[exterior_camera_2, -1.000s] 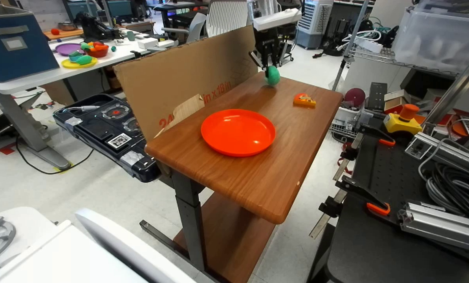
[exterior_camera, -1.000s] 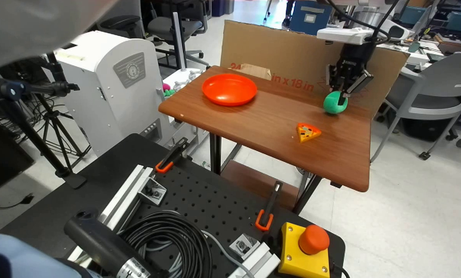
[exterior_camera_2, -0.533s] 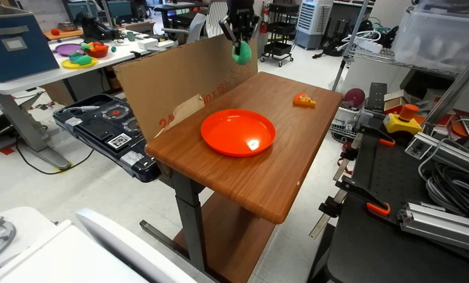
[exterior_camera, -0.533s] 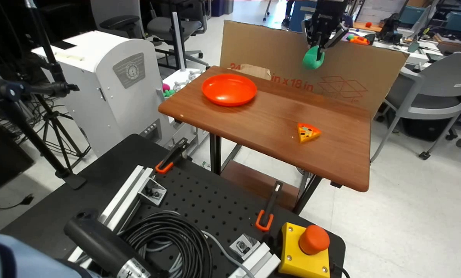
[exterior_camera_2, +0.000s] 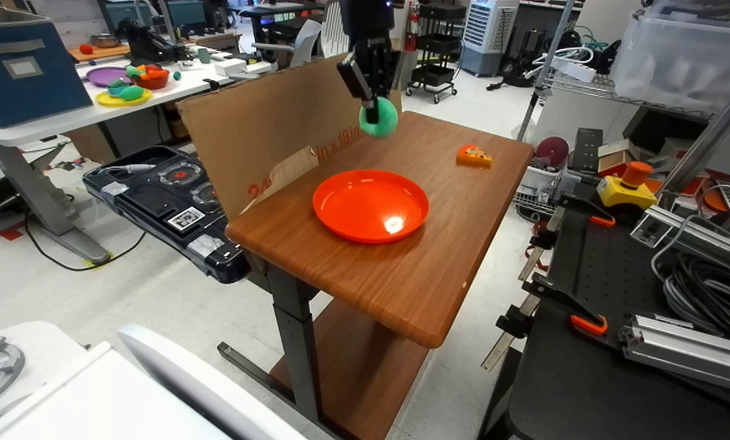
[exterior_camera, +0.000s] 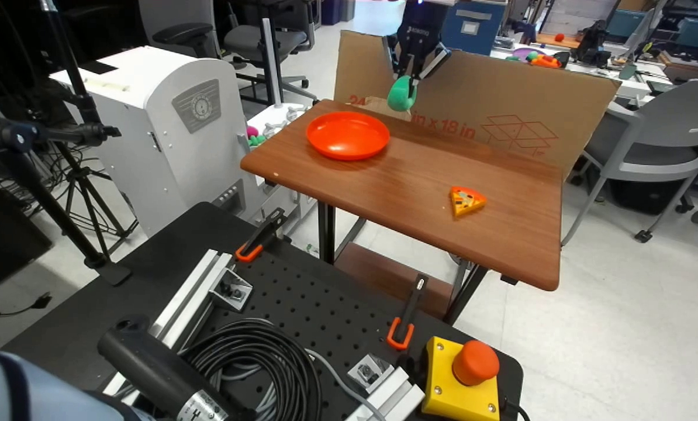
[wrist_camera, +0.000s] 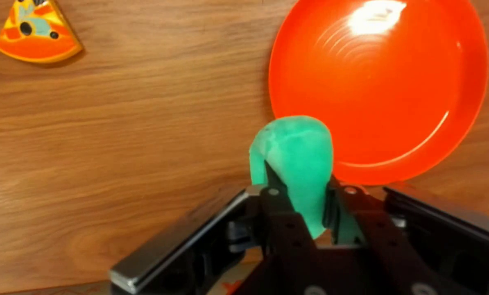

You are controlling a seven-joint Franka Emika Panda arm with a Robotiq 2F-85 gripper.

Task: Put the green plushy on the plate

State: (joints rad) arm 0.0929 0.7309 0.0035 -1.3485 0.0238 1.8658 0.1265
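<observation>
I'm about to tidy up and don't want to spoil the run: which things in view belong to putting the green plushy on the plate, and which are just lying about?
For the job:
green plushy, gripped by the claw
orange-red plate, where it should go

Just lying about:
toy pizza slice
coil of black cable
yellow plate and purple plate, in the background

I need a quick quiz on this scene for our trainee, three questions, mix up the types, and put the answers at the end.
1. Multiple choice: what colour is the plate? A) purple B) yellow C) orange-red
2. Fill the gap: the toy pizza slice lies on the brown ____.
3. True or false: the claw holds the green ball without it touching the plate.

Key: 1. C. 2. table. 3. True.
</observation>
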